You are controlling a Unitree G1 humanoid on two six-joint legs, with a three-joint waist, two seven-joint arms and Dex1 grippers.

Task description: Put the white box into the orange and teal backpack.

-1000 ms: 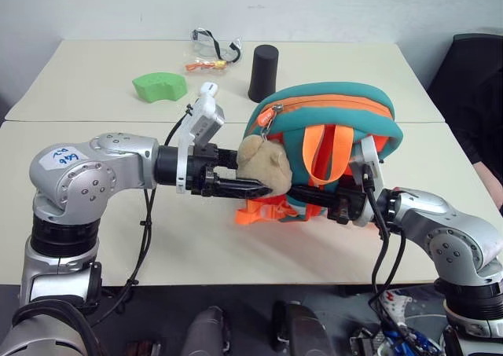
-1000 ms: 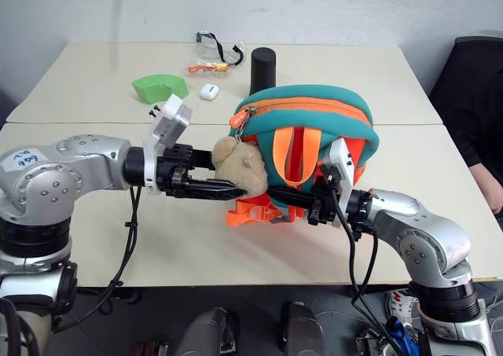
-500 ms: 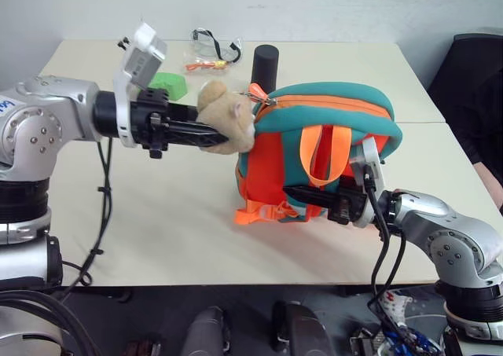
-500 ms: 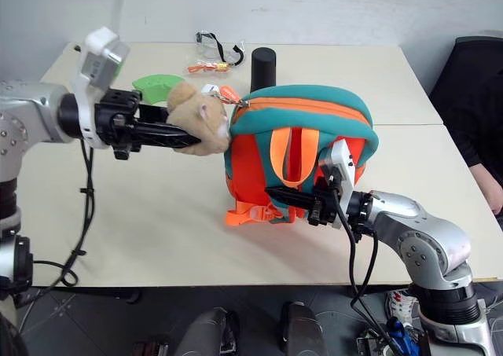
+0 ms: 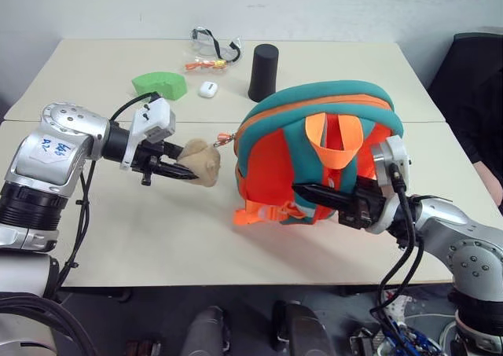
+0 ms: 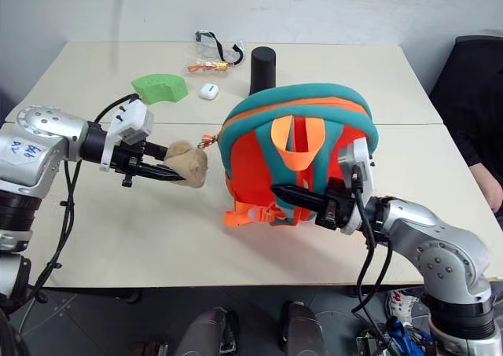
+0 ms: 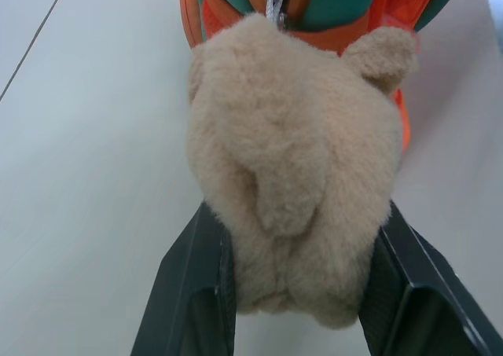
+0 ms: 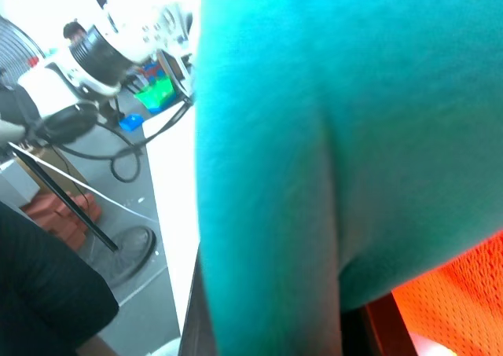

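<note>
Wrist views: left tool (image 7: 295,293) clamps the plush toy (image 7: 295,152); right tool (image 5: 310,191) closed on backpack (image 5: 275,152) fabric.

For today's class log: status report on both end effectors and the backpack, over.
Left end effector clamped on plush toy, zipper side. Right end effector shut on backpack fabric. Backpack upright on table; zipper looks closed.
</note>
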